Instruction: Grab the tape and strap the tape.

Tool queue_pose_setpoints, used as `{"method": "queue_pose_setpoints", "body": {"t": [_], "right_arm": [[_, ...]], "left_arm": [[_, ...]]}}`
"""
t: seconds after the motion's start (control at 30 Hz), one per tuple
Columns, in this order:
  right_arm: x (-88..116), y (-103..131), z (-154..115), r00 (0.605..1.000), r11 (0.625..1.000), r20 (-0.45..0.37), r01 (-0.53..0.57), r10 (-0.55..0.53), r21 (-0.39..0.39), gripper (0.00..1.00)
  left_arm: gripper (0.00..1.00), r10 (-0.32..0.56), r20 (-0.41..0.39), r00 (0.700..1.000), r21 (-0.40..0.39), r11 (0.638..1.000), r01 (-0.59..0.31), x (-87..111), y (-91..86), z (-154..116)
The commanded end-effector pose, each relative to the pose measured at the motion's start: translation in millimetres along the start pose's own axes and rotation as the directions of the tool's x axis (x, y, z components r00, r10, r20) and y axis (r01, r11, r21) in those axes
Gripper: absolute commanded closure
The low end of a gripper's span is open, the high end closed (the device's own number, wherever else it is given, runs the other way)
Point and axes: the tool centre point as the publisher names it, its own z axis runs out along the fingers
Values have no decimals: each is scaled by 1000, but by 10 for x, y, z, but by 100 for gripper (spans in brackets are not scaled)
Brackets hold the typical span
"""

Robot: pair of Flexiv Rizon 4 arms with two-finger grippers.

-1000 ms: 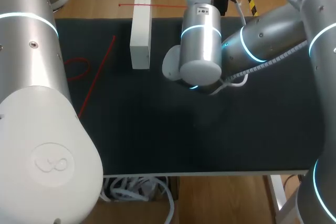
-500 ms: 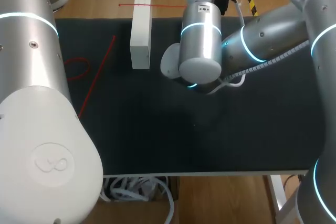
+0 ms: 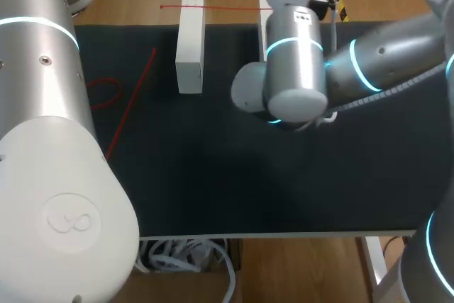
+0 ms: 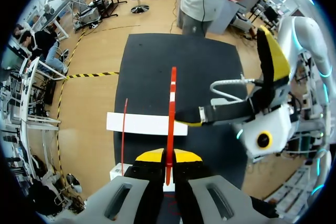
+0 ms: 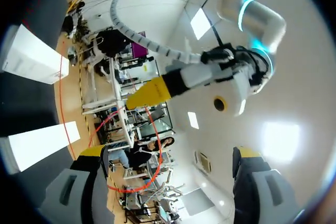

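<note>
A thin red tape (image 4: 171, 109) runs straight ahead from my left gripper (image 4: 168, 157), which is shut on its end above a white block (image 4: 144, 124). In the head view red tape (image 3: 131, 104) lies slanting on the black mat (image 3: 213, 175), with a loop (image 3: 103, 94) beside it and another stretch (image 3: 213, 8) along the far edge. My right gripper (image 5: 170, 156) is open wide with nothing between its fingers; a red tape loop (image 5: 137, 150) hangs ahead of it. My right gripper's fingers (image 4: 273, 59) also show spread apart beside the tape.
Two long white blocks stand near the far edge, one (image 3: 189, 44) in plain sight, the other (image 3: 263, 15) mostly behind my right arm (image 3: 294, 54). My left arm (image 3: 42, 140) fills the near left corner.
My right arm's wrist has shifted to the right, uncovering part of the second white block. The tape on the mat and the left arm have stayed put.
</note>
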Motion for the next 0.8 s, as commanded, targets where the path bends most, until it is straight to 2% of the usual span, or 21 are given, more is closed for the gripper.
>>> {"method": "queue_pose_setpoints", "body": {"t": [0.03,0.2,0.43,0.53,0.73,0.8], "right_arm": [[-286,-205,-45,962,974,-237,-170,132,-148,0],[-511,-494,33,924,927,-290,-314,249,-204,0],[-669,-931,198,872,878,-378,-416,311,-237,0],[-700,-1067,248,846,856,-430,-449,316,-256,0],[-696,-1223,296,821,830,-489,-474,294,-296,0],[-699,-1246,304,795,821,-532,-494,292,-288,0]], "left_arm": [[100,-1,-8,1000,-10,1000,1,-33,-28,-29],[100,-1,-8,1000,-10,1000,1,-33,-28,-29],[100,-1,-8,1000,-10,1000,1,-33,-28,-29],[100,-1,-8,1000,-10,1000,1,-33,-28,-29],[100,-1,-8,1000,-10,1000,1,-33,-28,-29],[100,-1,-8,1000,-10,1000,1,-33,-28,-29]]}}
